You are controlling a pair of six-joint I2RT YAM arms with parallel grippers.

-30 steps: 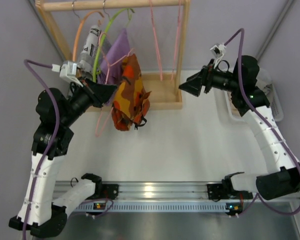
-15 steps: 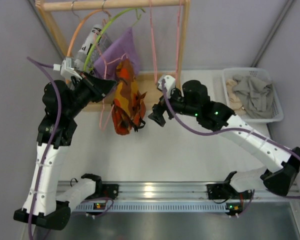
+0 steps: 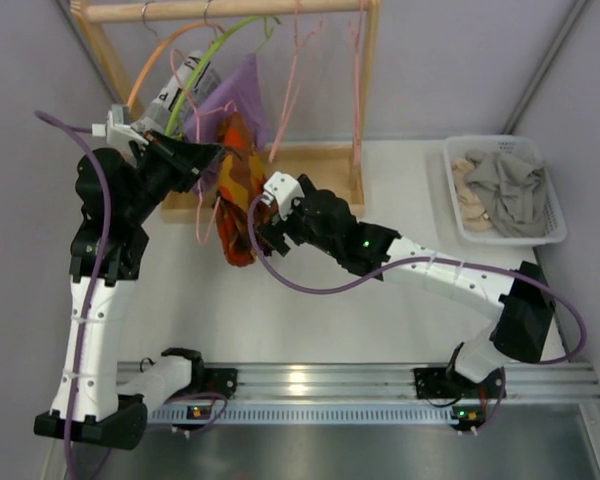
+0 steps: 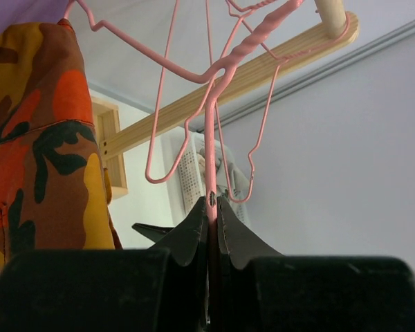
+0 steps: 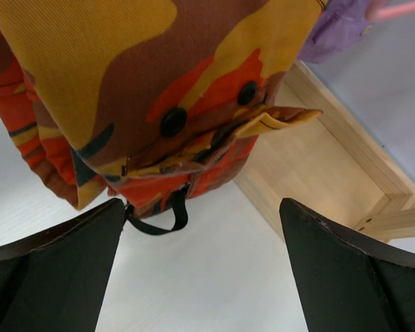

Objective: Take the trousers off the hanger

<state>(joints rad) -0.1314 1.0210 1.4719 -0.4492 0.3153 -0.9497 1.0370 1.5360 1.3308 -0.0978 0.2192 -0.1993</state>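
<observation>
On the left, my left arm (image 3: 95, 290) stood tall off its base, elbow high, forearm reaching up and right into the clothes rack (image 3: 368, 110). Its left gripper (image 3: 208, 160) was pinched tight on the wire of a pink hanger (image 4: 210, 149). In the left wrist view the jaws met on that wire with no gap, below its twisted neck, which rose toward the wooden rail (image 4: 263, 75). An orange hanger (image 3: 150, 65), a green hanger (image 3: 195, 90) and a purple garment (image 3: 242, 88) crowded in right behind that gripper, and from above I couldn't sort out which hook was which. The trousers (image 3: 242, 195), in orange, yellow and brown camouflage, hung bunched from the rack just right of the left gripper, above the table (image 3: 330, 310). Moving right, my right arm (image 3: 450, 275) lay stretched long and low across the table, reaching left. The right gripper (image 3: 265, 232) sat at the lower part of the trousers with its fingers (image 5: 62, 256) spread wide. The right wrist view showed the waistband, two dark buttons (image 5: 173, 122) and a black loop (image 5: 167, 220) hanging above the gap, and I couldn't tell whether either finger touched cloth. The rack's wooden base (image 5: 318, 162) lay just behind. Far right, well apart, a white basket (image 3: 450, 195) held grey and beige clothes (image 3: 505, 185)
</observation>
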